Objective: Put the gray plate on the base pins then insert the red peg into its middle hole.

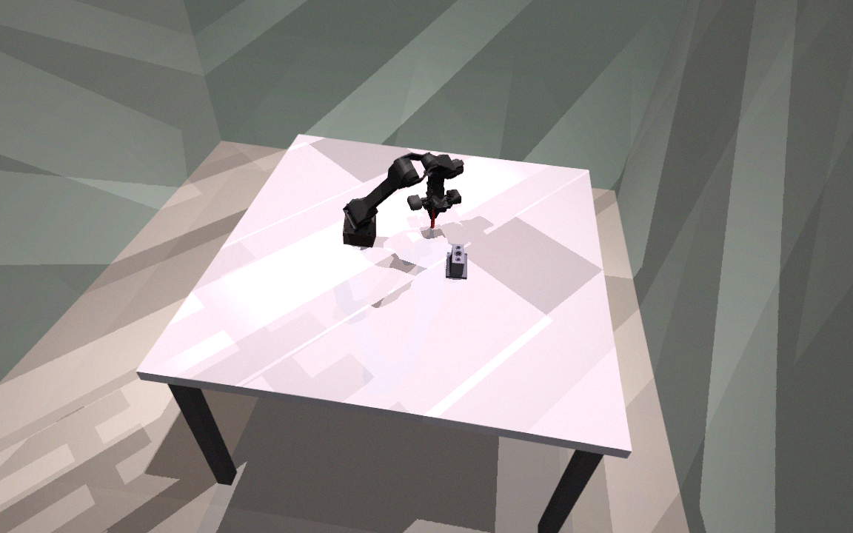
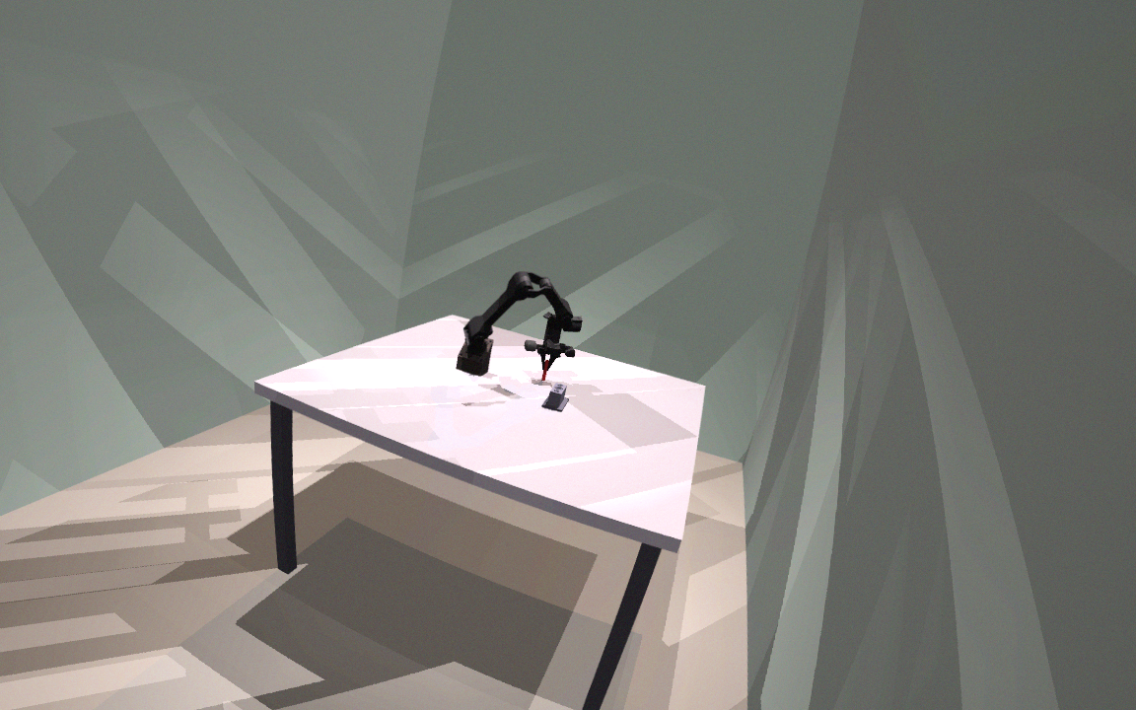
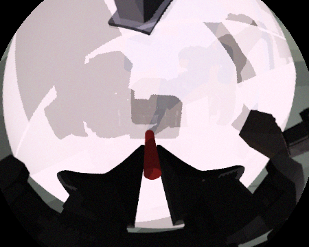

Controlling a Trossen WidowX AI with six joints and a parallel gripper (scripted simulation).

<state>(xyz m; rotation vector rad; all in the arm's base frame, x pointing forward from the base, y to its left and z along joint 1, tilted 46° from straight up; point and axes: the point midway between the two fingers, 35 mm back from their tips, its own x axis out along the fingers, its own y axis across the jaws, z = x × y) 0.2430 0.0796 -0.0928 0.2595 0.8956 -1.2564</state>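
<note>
My gripper (image 1: 433, 212) (image 2: 545, 363) (image 3: 150, 148) points down and is shut on the red peg (image 1: 432, 222) (image 2: 543, 373) (image 3: 152, 159). The peg stands roughly upright between the fingertips, and its lower part sticks out below them. Whether its lower end touches the table cannot be told. The gray plate (image 1: 462, 255) lies flat on top of the base (image 1: 451, 275) (image 2: 554, 405) (image 3: 137, 26), with dark round openings in a row on its top. The peg is outside these openings. In the wrist view the base is cut off at the upper edge, and the plate's top is out of view.
The white table (image 1: 350, 357) (image 2: 501, 459) carries the arm's mount (image 1: 358, 233) (image 2: 473, 357), left of the peg. The base stands a short way from the gripper, nearer the table's front edge in the top and exterior views. Hard shadows and bright patches cross the table.
</note>
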